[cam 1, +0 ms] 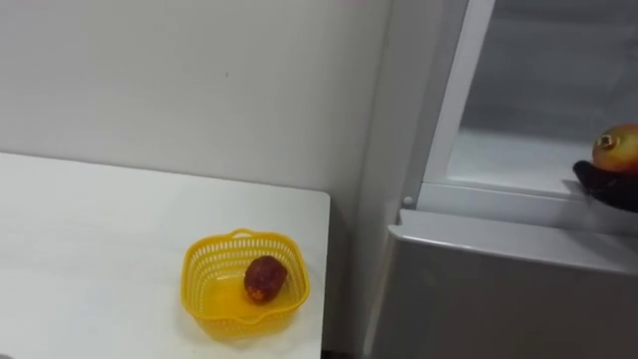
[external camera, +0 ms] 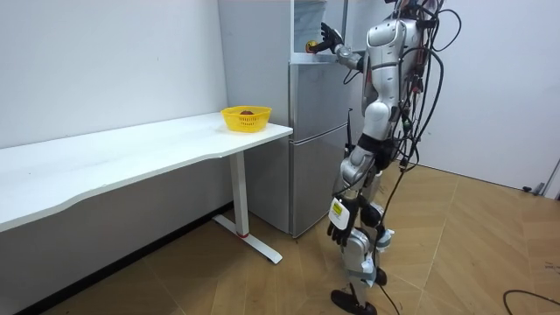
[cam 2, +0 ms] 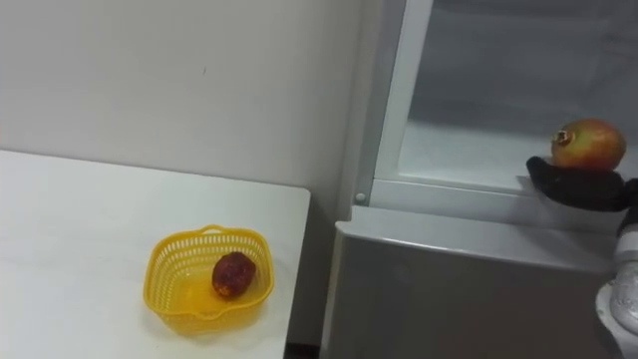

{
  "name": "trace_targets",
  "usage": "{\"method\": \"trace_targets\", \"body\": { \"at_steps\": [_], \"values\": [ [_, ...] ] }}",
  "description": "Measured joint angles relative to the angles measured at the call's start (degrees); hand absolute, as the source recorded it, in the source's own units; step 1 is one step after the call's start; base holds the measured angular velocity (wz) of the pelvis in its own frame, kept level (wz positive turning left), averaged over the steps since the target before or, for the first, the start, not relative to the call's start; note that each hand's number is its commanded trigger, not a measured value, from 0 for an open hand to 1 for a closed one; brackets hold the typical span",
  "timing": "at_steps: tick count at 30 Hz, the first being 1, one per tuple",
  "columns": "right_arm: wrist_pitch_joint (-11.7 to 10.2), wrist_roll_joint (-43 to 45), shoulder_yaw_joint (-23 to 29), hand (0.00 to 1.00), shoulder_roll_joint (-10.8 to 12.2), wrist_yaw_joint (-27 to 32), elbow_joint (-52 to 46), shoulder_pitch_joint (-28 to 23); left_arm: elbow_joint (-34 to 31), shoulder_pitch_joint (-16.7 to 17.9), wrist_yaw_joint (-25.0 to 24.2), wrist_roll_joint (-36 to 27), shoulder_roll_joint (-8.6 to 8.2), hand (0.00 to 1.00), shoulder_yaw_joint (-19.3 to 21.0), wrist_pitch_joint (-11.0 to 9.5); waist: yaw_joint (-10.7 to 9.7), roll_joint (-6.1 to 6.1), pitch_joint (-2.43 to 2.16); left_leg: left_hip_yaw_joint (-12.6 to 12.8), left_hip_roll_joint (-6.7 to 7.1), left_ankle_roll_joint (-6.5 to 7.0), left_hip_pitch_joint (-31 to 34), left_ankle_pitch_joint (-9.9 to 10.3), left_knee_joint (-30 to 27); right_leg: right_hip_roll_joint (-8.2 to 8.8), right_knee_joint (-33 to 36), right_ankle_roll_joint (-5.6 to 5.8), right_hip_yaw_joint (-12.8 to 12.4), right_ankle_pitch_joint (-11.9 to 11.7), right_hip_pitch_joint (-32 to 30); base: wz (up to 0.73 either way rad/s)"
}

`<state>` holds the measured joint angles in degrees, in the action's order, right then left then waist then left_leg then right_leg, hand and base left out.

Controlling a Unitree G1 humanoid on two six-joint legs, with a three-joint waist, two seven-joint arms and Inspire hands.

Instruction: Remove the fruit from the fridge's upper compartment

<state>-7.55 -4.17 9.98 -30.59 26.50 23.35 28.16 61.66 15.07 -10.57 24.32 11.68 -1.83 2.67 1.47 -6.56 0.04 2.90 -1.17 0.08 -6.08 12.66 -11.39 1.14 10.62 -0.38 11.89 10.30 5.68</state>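
A red-and-yellow fruit [cam 2: 589, 144] sits at the front edge of the open upper fridge compartment [cam 2: 469, 150], with my right hand [cam 2: 583, 186] cupped under it and its fingers curled around the underside. In the room view I stand facing the fridge [external camera: 315, 131] with that arm raised to the fruit [external camera: 311, 45]. My left hand [external camera: 337, 229] hangs relaxed beside my thigh.
A yellow basket [cam 2: 164, 264] holding a dark red fruit [cam 2: 232, 273] stands near the corner of the white table [cam 2: 80, 229], left of the fridge. The grey lower fridge door [cam 2: 449, 299] is closed. A white wall runs behind the table.
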Motion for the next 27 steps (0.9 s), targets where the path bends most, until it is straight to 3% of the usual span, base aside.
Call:
{"method": "trace_targets", "body": {
  "at_steps": [5,14,20,27],
  "values": [
    [0.14,-0.29,0.01,0.00,-3.23,0.01,0.90,0.04,-1.80,0.93,0.00,0.00,1.09,0.00,0.07,-0.02,-0.49,-0.43,0.10,0.04,-0.04,0.00,-0.02,0.00,0.06,-0.04,0.01,0.00,-0.08,0.00,0.02,0.00],
    [0.16,-2.63,0.02,0.00,-4.17,-1.25,2.94,0.06,-3.56,1.27,0.39,-0.01,1.57,0.00,0.63,-0.03,-1.34,-1.45,-0.03,0.14,-0.05,-0.01,-0.07,0.00,0.05,-0.05,0.13,-0.08,-0.12,-0.06,0.07,0.00],
    [0.20,-4.91,0.00,0.00,-4.63,-1.87,7.70,2.83,-3.55,1.63,0.36,0.04,1.84,0.00,1.21,0.00,-1.24,-0.88,0.14,0.15,-0.12,-0.04,0.06,0.02,0.22,-0.14,0.20,-0.17,-0.17,-0.12,0.02,0.00],
    [1.50,-9.41,-2.01,0.00,-4.64,-6.42,10.50,3.52,-3.55,1.67,0.29,0.04,1.82,0.00,1.59,1.38,-0.96,0.06,-0.21,0.31,-0.16,-0.06,-0.30,0.01,0.64,-0.20,0.14,-0.18,-0.44,-0.13,-0.20,-0.01]
  ]
}}
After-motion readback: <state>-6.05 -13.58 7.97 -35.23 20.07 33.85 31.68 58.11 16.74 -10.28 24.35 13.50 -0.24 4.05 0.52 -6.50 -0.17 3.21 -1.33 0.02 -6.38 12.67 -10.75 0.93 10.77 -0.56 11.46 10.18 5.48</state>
